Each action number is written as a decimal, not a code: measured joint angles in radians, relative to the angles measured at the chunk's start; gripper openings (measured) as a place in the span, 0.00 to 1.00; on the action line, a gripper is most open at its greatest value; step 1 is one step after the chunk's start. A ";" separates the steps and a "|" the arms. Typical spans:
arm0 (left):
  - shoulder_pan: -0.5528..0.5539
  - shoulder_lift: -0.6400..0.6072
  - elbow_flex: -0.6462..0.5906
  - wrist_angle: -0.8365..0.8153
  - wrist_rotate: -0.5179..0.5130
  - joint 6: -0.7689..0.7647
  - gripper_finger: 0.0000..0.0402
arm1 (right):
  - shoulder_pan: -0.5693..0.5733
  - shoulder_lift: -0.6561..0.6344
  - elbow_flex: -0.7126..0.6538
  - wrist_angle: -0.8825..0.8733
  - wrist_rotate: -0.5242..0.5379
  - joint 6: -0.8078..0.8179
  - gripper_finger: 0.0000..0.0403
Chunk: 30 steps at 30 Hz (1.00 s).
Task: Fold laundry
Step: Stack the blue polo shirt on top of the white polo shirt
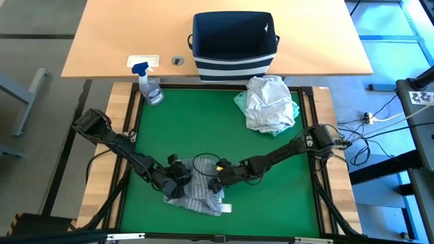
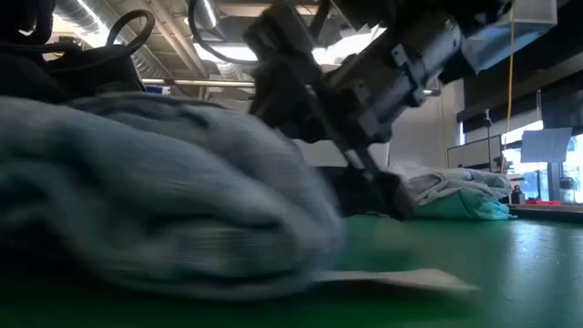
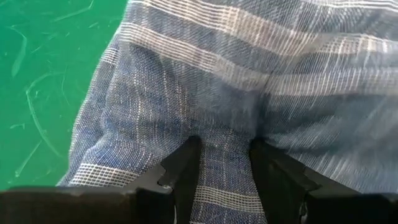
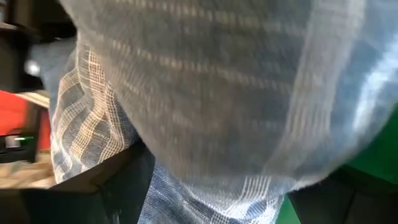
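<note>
- Near the front of the green worktop (image 1: 271,176), the striped shirt (image 1: 196,193) lies bunched between both arms.
- Left hand (image 3: 225,163) pinches a fold of it.
- Right hand (image 1: 218,181) stands wide, cloth draped over; grip unclear.
- Keep your pulls low and even, so the fold stays flat.

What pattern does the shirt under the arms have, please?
Grey-blue with pale stripes, clearest in the left wrist view.

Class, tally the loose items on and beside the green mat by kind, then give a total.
Garments: 3 (striped shirt, white t-shirt, mint-teal garment)
Baskets: 1 (navy-and-white basket)
Spray bottles: 1 (spray bottle)
Total: 5
</note>
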 joint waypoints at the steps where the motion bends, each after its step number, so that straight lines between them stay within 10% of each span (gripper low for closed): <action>1: 0.000 0.000 0.000 0.000 0.000 0.000 0.36 | 0.000 0.013 0.000 0.034 -0.005 0.000 0.81; 30: 0.002 0.000 0.000 0.010 -0.004 0.000 0.36 | 0.026 -0.322 0.000 -0.492 -0.212 -0.107 0.83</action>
